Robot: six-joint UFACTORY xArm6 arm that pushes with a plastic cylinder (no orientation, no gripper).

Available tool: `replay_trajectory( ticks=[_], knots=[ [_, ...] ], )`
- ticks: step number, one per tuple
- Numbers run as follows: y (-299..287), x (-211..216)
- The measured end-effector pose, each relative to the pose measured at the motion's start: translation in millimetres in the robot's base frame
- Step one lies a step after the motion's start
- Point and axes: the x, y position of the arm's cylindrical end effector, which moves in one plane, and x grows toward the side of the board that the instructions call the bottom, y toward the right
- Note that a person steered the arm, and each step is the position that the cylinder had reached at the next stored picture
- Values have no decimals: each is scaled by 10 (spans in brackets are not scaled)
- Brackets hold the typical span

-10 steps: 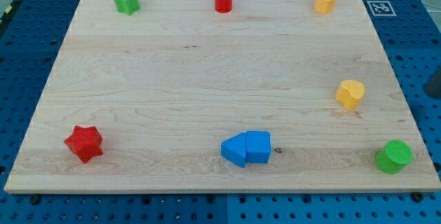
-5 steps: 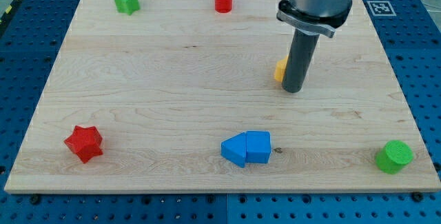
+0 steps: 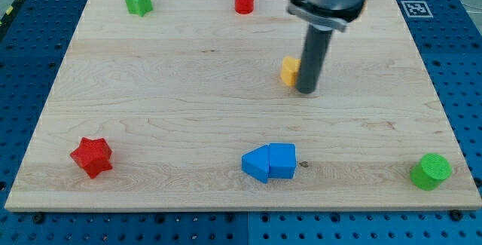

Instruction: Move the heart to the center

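The yellow heart (image 3: 289, 71) lies on the wooden board (image 3: 188, 102), a little right of and above the board's middle. Only its left part shows; the dark rod covers the rest. My tip (image 3: 306, 91) rests on the board against the heart's right side, slightly below it. The arm's body comes down from the view's top and hides the board's upper right area.
A green star (image 3: 138, 1) and a red cylinder (image 3: 243, 0) sit along the view's top edge. A red star (image 3: 92, 157) lies at the lower left. Two touching blue blocks (image 3: 269, 162) lie at the bottom middle. A green cylinder (image 3: 431, 171) sits at the lower right corner.
The arm came in from the view's right and the tip has slid left and up, pushing the yellow heart from the right side toward the middle. Other blocks have not moved.
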Motion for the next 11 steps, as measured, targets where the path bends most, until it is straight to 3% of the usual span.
replay_trajectory(
  ticks=[2, 4, 6, 7, 8, 9, 10, 11],
  knots=[
    [581, -65],
    [15, -511],
    [-771, -487],
    [-614, -675],
    [-13, -718],
    [514, -508],
    [566, -226],
    [206, -242]
  ],
)
